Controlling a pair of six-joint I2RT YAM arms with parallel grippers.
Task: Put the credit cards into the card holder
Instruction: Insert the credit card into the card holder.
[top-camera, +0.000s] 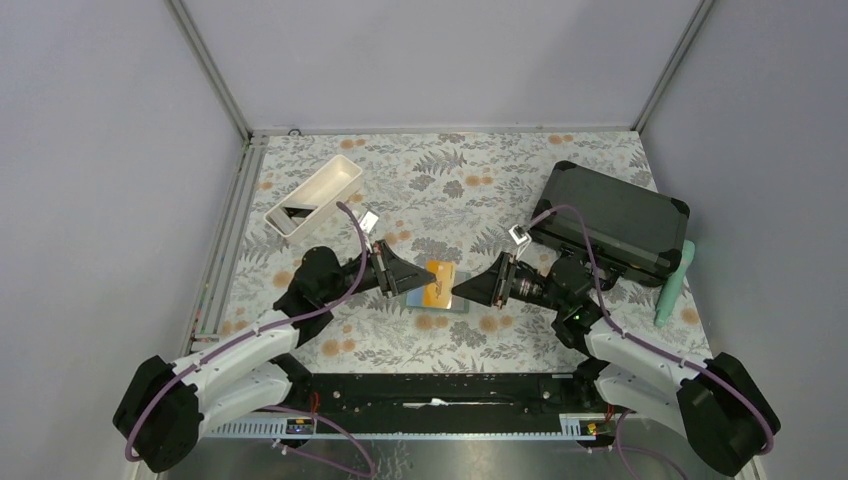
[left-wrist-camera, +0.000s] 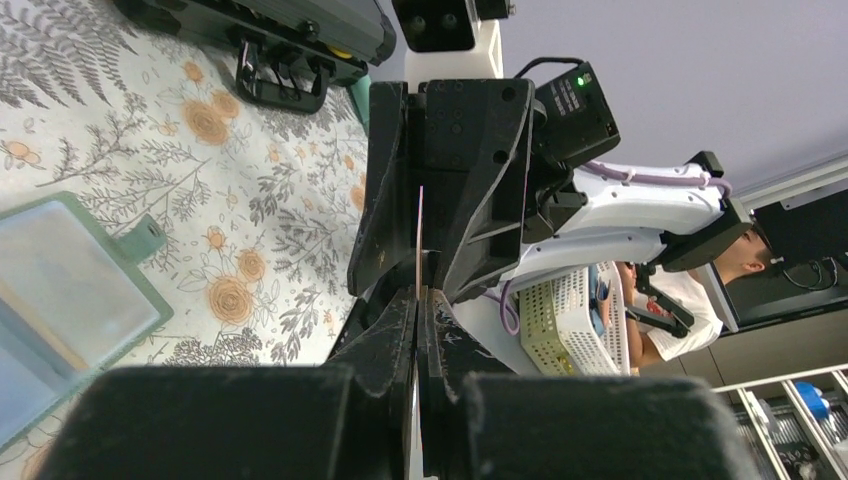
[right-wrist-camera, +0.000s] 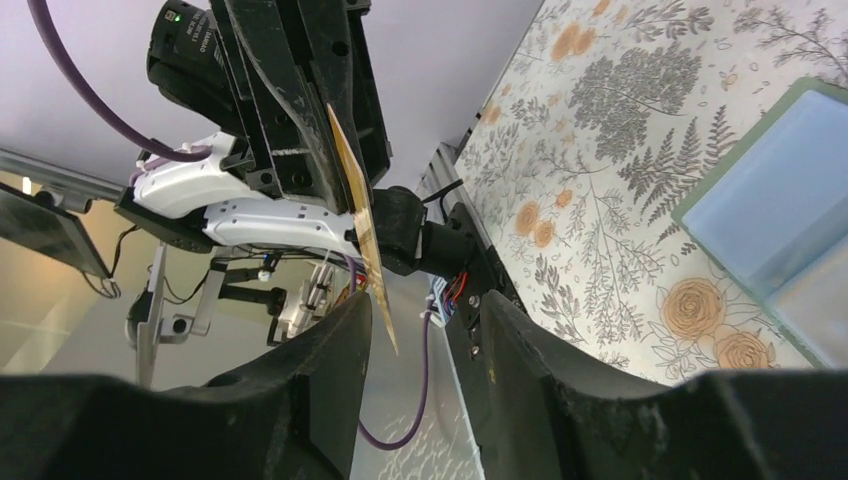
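My left gripper is shut on a gold-orange credit card and holds it on edge well above the table. In the left wrist view the card shows edge-on, sticking out past my left gripper. My right gripper faces it, open, with the card's free end reaching between its jaws, close to one finger; the right gripper has no grip on it. The sage-green card holder lies open beneath both, showing pale blue pockets.
A white oblong tray with a dark flat item in it stands at the back left. A large black hard case lies at the back right. A teal-green object lies by the right wall.
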